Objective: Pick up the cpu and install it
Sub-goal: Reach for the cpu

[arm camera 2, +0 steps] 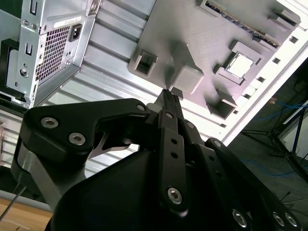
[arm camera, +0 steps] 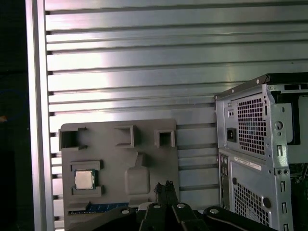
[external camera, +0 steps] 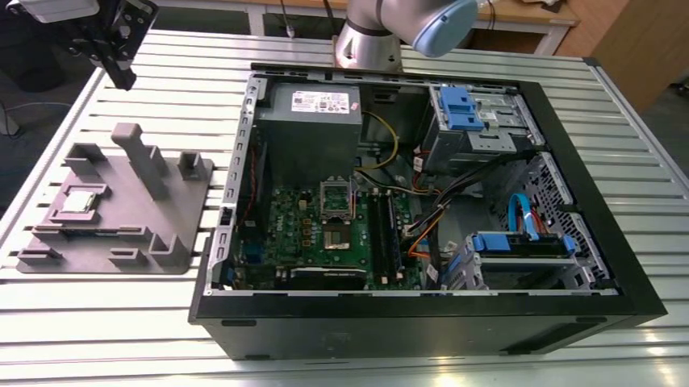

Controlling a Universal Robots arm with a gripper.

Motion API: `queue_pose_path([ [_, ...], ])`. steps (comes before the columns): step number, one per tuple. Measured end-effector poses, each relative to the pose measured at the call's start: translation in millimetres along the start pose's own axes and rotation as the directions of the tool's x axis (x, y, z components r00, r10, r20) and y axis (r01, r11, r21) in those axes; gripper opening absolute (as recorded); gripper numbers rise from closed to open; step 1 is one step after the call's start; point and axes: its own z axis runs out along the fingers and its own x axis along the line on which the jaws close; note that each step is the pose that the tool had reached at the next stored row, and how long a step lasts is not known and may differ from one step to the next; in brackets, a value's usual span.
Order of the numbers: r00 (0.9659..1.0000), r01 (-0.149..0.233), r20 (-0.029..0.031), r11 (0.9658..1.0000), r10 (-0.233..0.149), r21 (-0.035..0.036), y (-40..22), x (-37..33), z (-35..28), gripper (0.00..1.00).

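Observation:
The cpu (external camera: 81,200), a small silvery square chip, lies flat in a recess of the grey plastic tray (external camera: 173,234) on the exterior view's left. It also shows in both wrist views, cpu (arm camera 2: 240,65) and cpu (arm camera: 84,179). My gripper (external camera: 122,79) hangs high above the table behind the tray, well away from the chip. Its thin black fingers (arm camera 2: 168,98) meet at the tips, shut on nothing, and the gripper (arm camera: 166,185) points down toward the tray's upright block. The green circuit board (external camera: 290,230) with its metal socket frame (external camera: 337,197) lies inside the open computer case (external camera: 560,185).
The case lies on its side on a slatted metal table (external camera: 161,330), with a grey power supply (external camera: 312,105), blue drive bays (external camera: 469,109) and loose cables inside. The tray carries tall upright blocks (external camera: 140,157) and a memory stick (external camera: 97,234) near the chip.

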Motion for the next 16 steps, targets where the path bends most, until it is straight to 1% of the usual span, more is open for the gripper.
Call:
queue_pose_path([
  [7, 1.0000, 0.000, 0.0002, 1.0000, 0.000, -0.0001, -0.1, 0.9, 0.0, 0.11],
  [9, 1.0000, 0.000, 0.0010, 1.0000, 0.000, -0.0002, -0.3, 3.6, 0.2, 0.11],
  [12, 1.0000, 0.000, 0.0026, 1.0000, 0.000, -0.0003, -0.8, 10.0, 0.5, 0.11],
  [16, 1.0000, 0.000, 0.0031, 1.0000, 0.000, -0.0002, -1.4, 17.6, 1.4, 0.11],
])
